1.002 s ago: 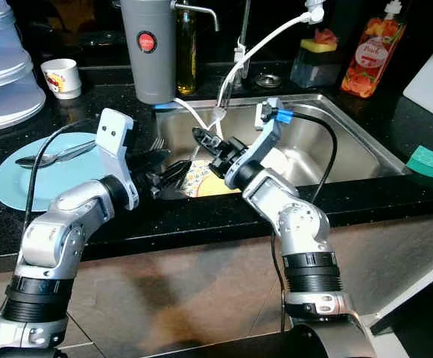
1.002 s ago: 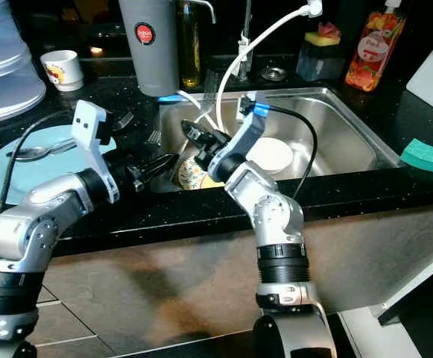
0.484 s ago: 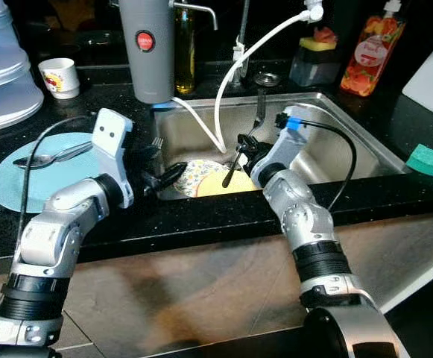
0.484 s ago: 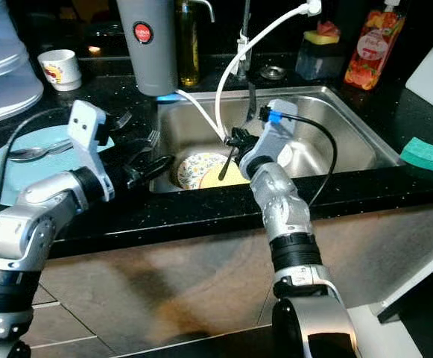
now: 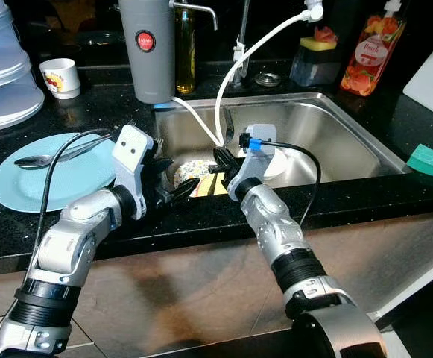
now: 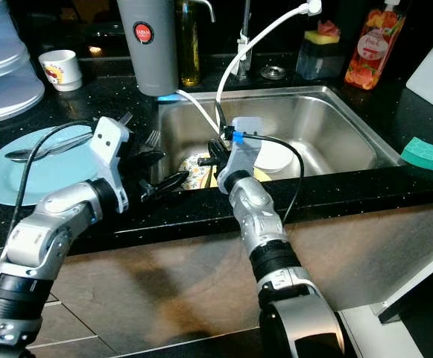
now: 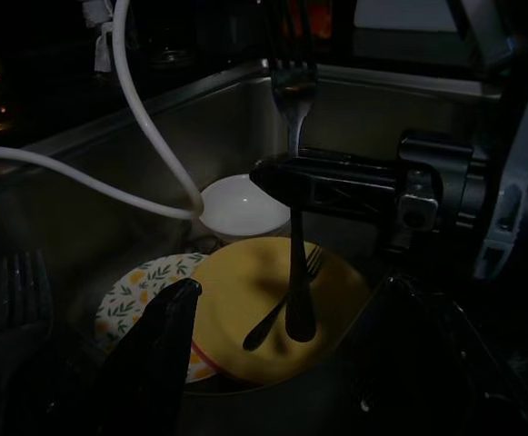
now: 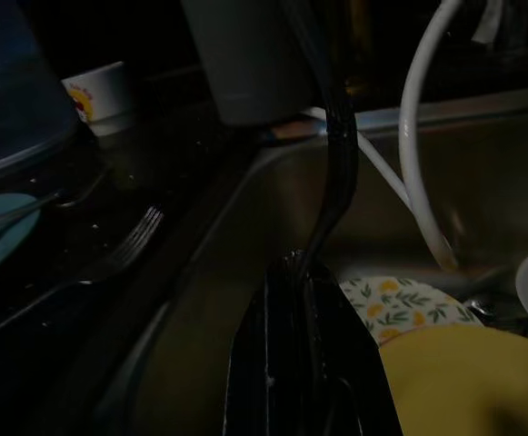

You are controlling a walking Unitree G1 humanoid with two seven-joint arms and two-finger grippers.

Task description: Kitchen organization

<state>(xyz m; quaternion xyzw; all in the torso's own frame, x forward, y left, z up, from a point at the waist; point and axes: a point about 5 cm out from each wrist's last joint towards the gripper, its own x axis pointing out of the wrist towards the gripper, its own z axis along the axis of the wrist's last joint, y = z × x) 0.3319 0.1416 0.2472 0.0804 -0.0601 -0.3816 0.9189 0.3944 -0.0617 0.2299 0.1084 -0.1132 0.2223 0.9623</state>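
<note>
Over sink [image 5: 335,119], right pincer [image 7: 273,174] grips upright fork [image 7: 293,109].

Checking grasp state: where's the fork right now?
The fork is held upright by the right gripper over the yellow plate in the sink, left gripper beside it.

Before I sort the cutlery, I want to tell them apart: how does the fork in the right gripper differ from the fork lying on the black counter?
The metal fork in the right gripper stands upright, tines up, above the yellow plate in the sink; the metal fork on the black counter lies flat beside the sink edge. The first is clamped in the right gripper; nothing touches the second. Both look like plain metal table forks.
</note>
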